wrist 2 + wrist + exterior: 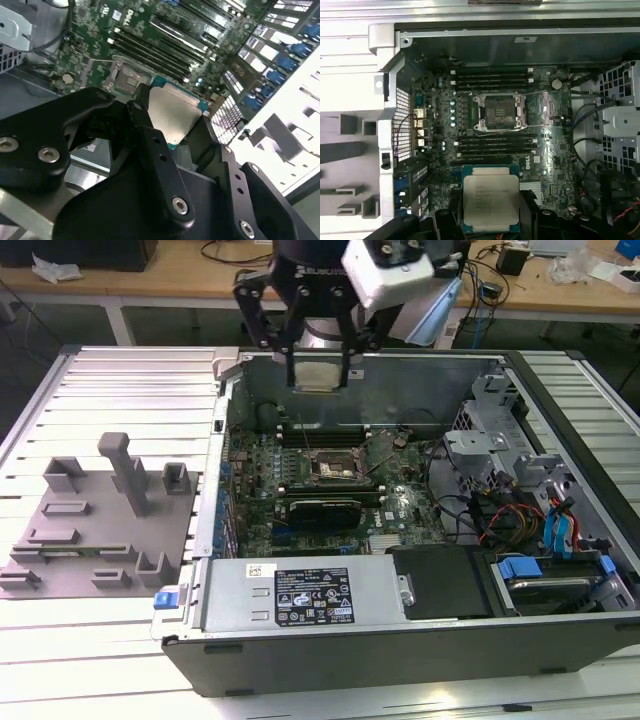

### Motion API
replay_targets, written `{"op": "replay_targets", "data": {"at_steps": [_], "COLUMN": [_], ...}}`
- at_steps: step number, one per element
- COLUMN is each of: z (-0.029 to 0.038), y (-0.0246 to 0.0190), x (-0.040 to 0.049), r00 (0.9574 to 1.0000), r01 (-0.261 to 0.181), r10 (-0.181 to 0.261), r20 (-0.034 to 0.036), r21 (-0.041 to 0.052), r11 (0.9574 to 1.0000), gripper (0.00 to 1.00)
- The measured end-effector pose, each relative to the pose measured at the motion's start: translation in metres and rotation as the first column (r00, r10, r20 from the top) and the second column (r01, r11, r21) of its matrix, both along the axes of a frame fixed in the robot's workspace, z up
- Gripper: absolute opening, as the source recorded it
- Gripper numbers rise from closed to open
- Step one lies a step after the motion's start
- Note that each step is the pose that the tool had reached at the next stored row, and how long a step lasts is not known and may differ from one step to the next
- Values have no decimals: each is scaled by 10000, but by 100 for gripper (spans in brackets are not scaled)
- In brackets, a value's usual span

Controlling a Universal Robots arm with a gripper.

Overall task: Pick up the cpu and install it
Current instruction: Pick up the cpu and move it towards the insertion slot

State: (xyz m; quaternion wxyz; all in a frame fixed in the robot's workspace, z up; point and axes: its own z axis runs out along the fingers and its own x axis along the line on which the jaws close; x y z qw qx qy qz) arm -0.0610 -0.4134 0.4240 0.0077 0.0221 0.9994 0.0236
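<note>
The cpu [318,376] is a flat silvery square chip with a thin green rim, and my gripper [320,378] is shut on its two opposite edges. It hangs above the far side of the open computer case, apart from the board. The silvery socket frame [335,466] on the green motherboard lies open below and nearer the camera than the chip. In the first wrist view the cpu [490,199] faces up between the black fingers [529,209], with the socket [499,111] beyond it. The second wrist view shows the cpu [172,116] clamped over the memory slots.
A grey fixture plate [95,520] with upright holders lies on the exterior view's left. Inside the case [400,660] are a power supply [300,595], a card [325,510], loose cables [480,510] and drive bays with blue tabs [560,530]. Case walls surround the board.
</note>
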Motion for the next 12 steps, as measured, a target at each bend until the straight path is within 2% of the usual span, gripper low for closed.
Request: {"op": "replay_targets", "data": {"at_steps": [1, 2, 4, 8, 10, 12], "z": [-5, -133, -215, -319, -385, -420], "y": [0, 17, 20, 23, 47, 63], "x": [84, 115, 164, 260, 289, 292], "r00": [10000, 10000, 10000, 10000, 10000, 10000], "r01": [-1, -1, 0, -1, -1, 0], "r10": [1, 1, 0, 1, 1, 0], "r20": [-5, -6, -6, -8, -7, -8], "r21": [2, 1, 1, -2, 1, -1], "r11": [10000, 10000, 10000, 10000, 10000, 10000], "gripper": [54, 54, 54, 54, 54, 54]}}
